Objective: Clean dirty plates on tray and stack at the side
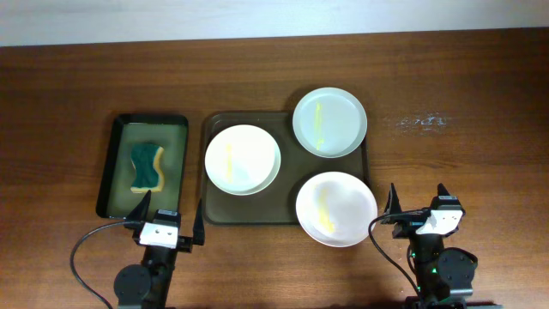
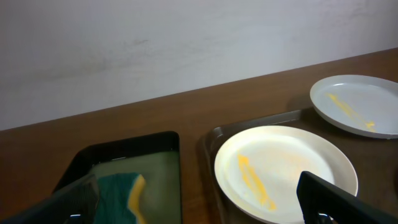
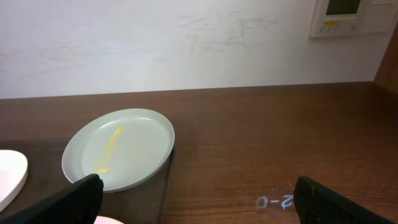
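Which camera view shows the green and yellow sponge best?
The overhead view: the sponge lies whole and unblocked in the small black tray. In the left wrist view the sponge is cut off by the picture's lower edge. The right wrist view does not show it.

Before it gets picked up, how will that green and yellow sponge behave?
The sponge probably squashes under a pinch; it looks like soft foam. Lying on the greenish bottom of the black tray, it is likely dry, so light.
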